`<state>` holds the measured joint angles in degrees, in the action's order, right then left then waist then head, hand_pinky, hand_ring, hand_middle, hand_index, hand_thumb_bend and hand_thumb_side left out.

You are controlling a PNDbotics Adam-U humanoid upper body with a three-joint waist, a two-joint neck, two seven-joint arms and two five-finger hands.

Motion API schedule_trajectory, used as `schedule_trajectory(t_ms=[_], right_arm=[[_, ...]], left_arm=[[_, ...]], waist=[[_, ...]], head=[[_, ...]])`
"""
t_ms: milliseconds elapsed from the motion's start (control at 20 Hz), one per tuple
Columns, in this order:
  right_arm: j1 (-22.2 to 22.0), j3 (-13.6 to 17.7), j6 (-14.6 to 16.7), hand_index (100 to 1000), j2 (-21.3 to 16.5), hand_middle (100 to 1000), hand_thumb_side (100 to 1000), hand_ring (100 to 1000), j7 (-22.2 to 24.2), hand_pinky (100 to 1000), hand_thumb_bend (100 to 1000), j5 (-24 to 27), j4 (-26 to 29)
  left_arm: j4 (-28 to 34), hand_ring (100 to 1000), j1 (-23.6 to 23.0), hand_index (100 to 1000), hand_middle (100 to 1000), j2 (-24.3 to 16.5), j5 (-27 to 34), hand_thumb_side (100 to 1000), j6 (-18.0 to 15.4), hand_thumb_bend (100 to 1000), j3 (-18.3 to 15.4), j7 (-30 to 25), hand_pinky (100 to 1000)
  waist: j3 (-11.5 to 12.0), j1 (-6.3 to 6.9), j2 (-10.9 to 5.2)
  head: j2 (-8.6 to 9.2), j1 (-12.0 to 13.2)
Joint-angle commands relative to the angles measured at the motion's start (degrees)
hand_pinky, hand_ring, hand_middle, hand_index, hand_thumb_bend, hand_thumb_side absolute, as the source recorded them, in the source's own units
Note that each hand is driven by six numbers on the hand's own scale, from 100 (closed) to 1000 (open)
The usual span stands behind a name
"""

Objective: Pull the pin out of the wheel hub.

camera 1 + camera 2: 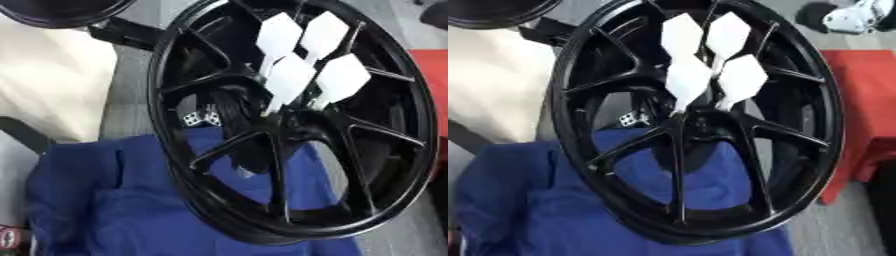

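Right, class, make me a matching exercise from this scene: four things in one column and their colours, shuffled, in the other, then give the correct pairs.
Things:
1. wheel
2. pins
3. cloth
4. block at the right edge

Colours:
A. red
B. white
C. black
D. blue

Pairs: 1-C, 2-B, 3-D, 4-A. The pins stick out of the middle of the wheel, the cloth lies under its lower part, and a robot hand shows at the top right of the right eye view.
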<state>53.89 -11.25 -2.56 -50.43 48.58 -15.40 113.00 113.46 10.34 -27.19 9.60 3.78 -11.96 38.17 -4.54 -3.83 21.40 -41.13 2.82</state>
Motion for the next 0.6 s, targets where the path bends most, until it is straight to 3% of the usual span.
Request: schedule_trajectory(t_ms=[50,600], right_arm=[[0.5,-1.0,0.0,856,-2.5,703,163,167,2.0,299,372,0.2,1.3],[0.8,-4.8,0.8,853,-2.3,709,159,162,3.4,295,396,-1.0,0.2]], left_arm=[[1.1,735,0.4,736,691,-1.2,-0.1,556,-0.1,569,-0.6,-0.1,768],[1.1,735,0.6,736,691,-1.2,0.1,557,0.0,567,-0.4,-0.3,769]], waist=[[0.1,0.14,-1.44],[0.4,-0.04,-1.33]], head=[[0.63,-0.3],[0.71,-0.4]])
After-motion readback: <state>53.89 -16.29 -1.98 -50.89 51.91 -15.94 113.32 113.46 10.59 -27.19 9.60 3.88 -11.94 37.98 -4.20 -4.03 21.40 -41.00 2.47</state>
